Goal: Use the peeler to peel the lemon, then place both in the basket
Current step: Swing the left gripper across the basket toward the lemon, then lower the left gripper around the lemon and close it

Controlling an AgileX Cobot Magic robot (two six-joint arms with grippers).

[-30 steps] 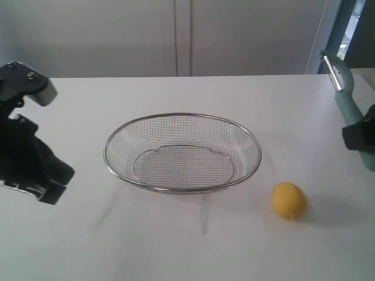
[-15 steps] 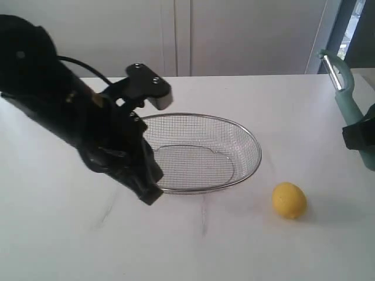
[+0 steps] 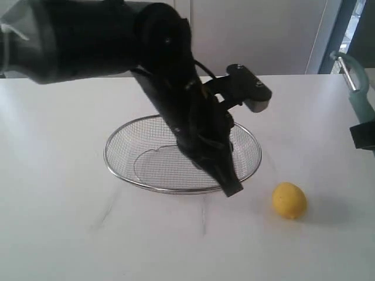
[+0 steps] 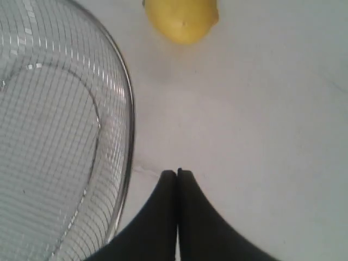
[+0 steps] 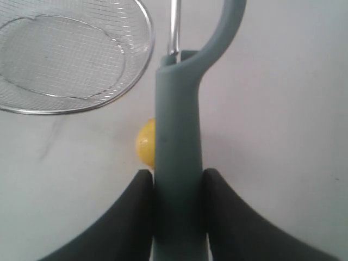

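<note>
Yellow, firm, probably slippery, the lemon (image 3: 289, 200) sits on the counter (image 3: 58, 234) just beside the basket (image 3: 176, 191) — best gripped across its middle. Left gripper (image 4: 176, 174), pressed together, hovers by the basket's rim; right gripper (image 5: 178, 175) pinches the peeler (image 5: 179, 109) by its handle.

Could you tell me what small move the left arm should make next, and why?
Probably open the left gripper and ease it toward the lemon. Its jaws are shut just outside the basket rim, the lemon lies free on the table ahead, and the right gripper holds the peeler ready.
</note>
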